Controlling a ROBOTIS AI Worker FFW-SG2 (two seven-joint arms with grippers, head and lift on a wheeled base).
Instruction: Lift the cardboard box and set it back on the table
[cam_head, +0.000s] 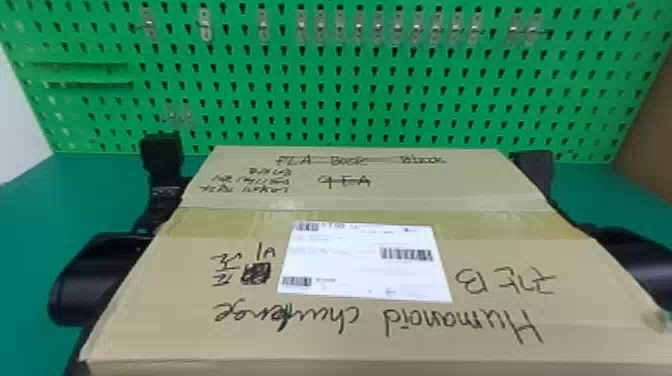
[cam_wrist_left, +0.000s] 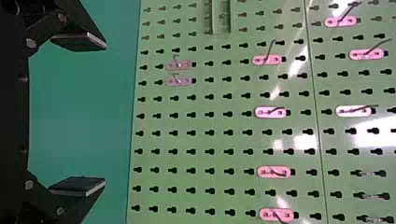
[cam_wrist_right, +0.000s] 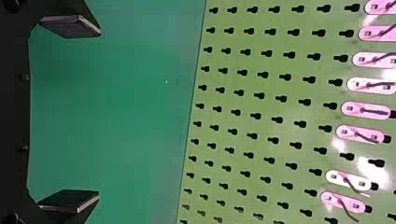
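Cardboard box (cam_head: 400, 195) nearest, head view: fills lower center of frame, flat top up, running off the bottom edge. White label (cam_head: 365, 262) mid-top, tape (cam_head: 210, 225) across behind it, black handwriting around. Underside hidden; can't tell if it touches the surface (cam_head: 30, 210) or is raised. Left pincer (cam_head: 161, 150) left of center, by the box's far left corner; left arm (cam_head: 95, 285) lower left, alongside. Right pincer (cam_head: 536, 165) right of center, by the far right corner, partly behind box; right arm (cam_head: 630, 255) at right edge. Box sits between both arms. Green pegboard (cam_head: 350, 100) across upper frame, row of metal hooks (cam_head: 359, 25) near its top. Pale wall (cam_head: 650, 115) at upper right.

Left wrist view: left pincer (cam_wrist_left: 105, 114) open, fingers wide apart, nothing between them; surface and pegboard with hooks beyond.

Right wrist view: right pincer (cam_wrist_right: 100, 113) also open wide, empty; surface beyond, then pegboard and hooks.
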